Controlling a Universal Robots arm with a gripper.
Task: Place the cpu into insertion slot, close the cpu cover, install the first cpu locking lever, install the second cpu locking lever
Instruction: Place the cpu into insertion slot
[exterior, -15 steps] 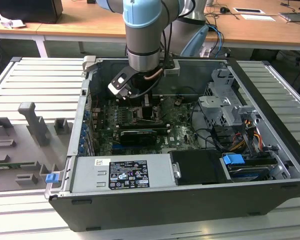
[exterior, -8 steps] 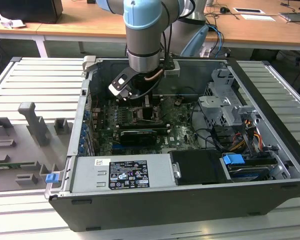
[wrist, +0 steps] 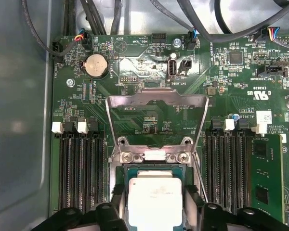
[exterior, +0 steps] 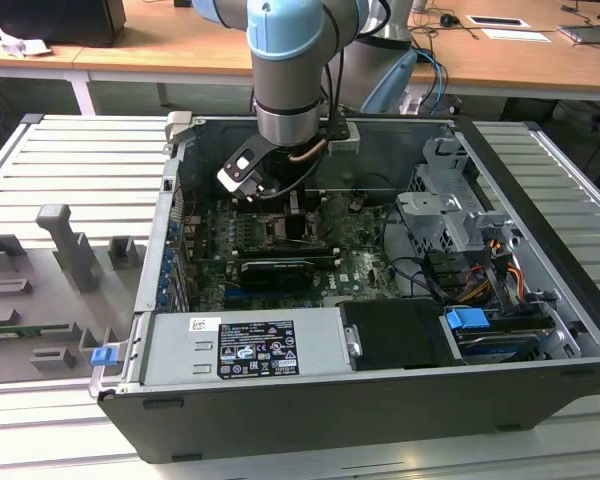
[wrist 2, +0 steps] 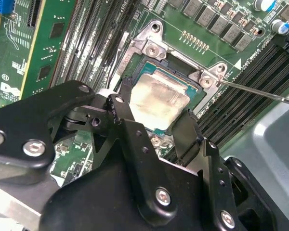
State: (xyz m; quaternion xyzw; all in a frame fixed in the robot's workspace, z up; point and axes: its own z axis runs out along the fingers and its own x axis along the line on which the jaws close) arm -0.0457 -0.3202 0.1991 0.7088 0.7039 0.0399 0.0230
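Slats of grey metal form the counter [exterior: 40, 160], and on it lies a desktop computer case [exterior: 310, 420] with its side open. Grey moulded fixtures [exterior: 65, 245] lie on the counter at the exterior view's left. The blue-and-grey robot arm [exterior: 288, 80] reaches down from above into the case. A grey power supply [exterior: 250, 345] fills the near wall of the case, and a metal drive cage [exterior: 450, 215] sits toward the exterior view's right. The green motherboard [wrist: 231, 82] covers the floor of the case, with rows of black memory slots [wrist: 82, 163] on both sides of the socket.

The black gripper [wrist 2: 154, 113] hangs low over the socket, also seen in the first wrist view [wrist: 154, 208] and in the exterior view [exterior: 298, 215]. Its fingers [wrist 2: 123, 96] sit against two opposite edges of the cpu [wrist 2: 159, 103], pinching it between them. The cpu [wrist: 154, 195] lies flat in the insertion slot with its dull silver top facing up.

The cpu cover [wrist: 156, 97] is swung open, back from the socket, and bare board shows through its central opening. Its hinge end sits just beside the cpu, held by two screws. A thin locking lever [wrist 2: 260, 91] runs out from beside the socket, unlatched. A round coin cell battery [wrist: 96, 66] sits on the board beyond the cover.
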